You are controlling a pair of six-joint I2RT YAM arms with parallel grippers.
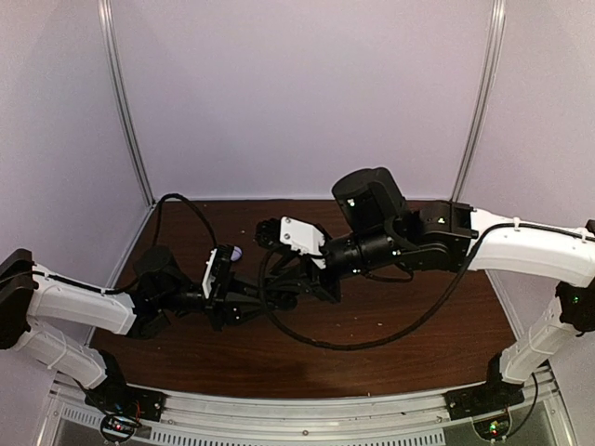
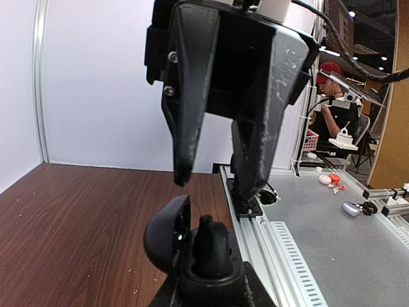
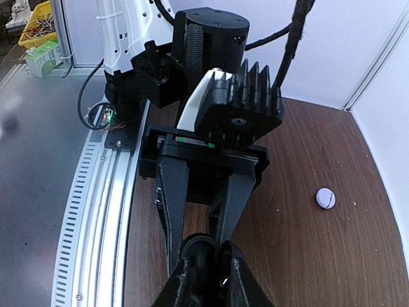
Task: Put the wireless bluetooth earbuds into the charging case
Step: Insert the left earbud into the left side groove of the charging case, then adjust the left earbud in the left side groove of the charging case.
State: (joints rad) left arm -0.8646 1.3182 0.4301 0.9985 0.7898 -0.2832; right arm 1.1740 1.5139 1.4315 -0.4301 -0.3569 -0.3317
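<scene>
Left gripper (image 3: 193, 251) is pressing shut on what I am reading as the black charging case (image 2: 167, 233), and I am carrying it well above the table (image 1: 418, 344), near the middle and a touch toward nine o'clock in the overhead view. Right gripper (image 2: 214, 187) is hanging at twelve o'clock straight over the case in the left wrist view. Its fingers are standing a little apart with nothing showing between the tips, so I am taking it as empty. The case is sitting with its rounded lid tipped open toward nine o'clock. A small black earbud (image 2: 208, 236) is standing in the body just beside that lid. I am judging it as dropped into its well, though it is poking up above the rim and I cannot tell whether it is fully seated. At about eleven o'clock from the meeting grippers in the overhead view, a small white rounded piece (image 1: 237, 253) is lying on the wood, well apart from the case. It is too small for me to say whether it is a bud. I am counting one black bud as in or nearly in. I am seeing no second black bud and no stemmed white ones, so the rest is looking undone.
</scene>
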